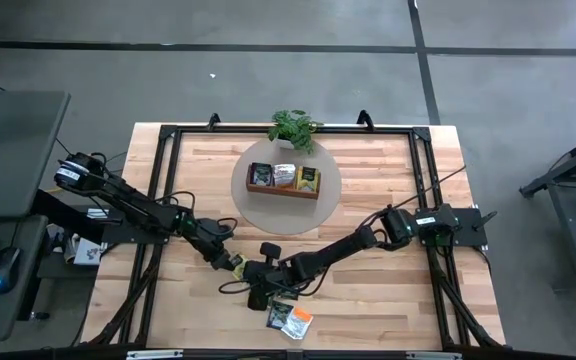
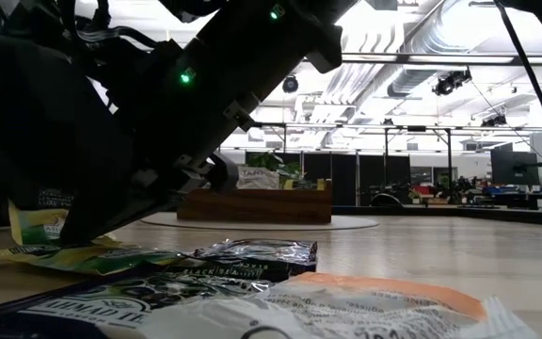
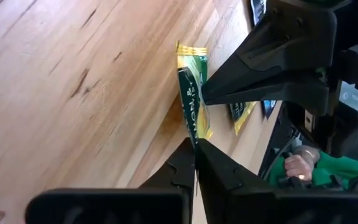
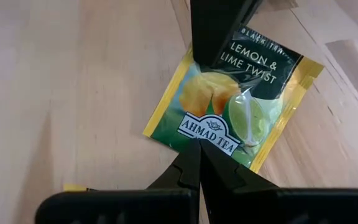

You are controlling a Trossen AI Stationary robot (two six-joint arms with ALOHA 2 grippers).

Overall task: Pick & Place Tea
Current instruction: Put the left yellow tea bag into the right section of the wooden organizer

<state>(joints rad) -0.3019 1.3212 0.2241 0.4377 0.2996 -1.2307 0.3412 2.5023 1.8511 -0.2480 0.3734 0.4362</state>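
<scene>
A yellow-green tea sachet (image 4: 229,106), printed with lemon and lime, is held between both grippers over the near middle of the table (image 1: 236,265). My left gripper (image 3: 195,144) is shut on one of its edges. My right gripper (image 4: 198,144) is shut on the opposite edge. In the left wrist view the sachet (image 3: 191,93) shows almost edge-on, and the right gripper (image 3: 204,93) meets it from the side. Several more tea sachets (image 1: 289,318) lie in a loose pile near the table's front edge, close in front of the low view (image 2: 252,259). My left gripper pinches the sachet's dark-printed edge (image 4: 225,53) between its two fingers, coming slanting down from the table's left. The sachet is tilted; whether it touches the table I cannot tell. My right gripper pinches the sachet's edge by the brand label (image 4: 207,134) at its fingertips, about midway along that edge. It comes slanting down from the table's right.
A brown wooden tray (image 1: 261,189) with sachets in its three compartments stands on a round grey mat (image 1: 328,195) at the far middle, with a small potted plant (image 1: 293,128) behind it. A black frame (image 1: 158,200) borders the table. Bare wood lies to the right.
</scene>
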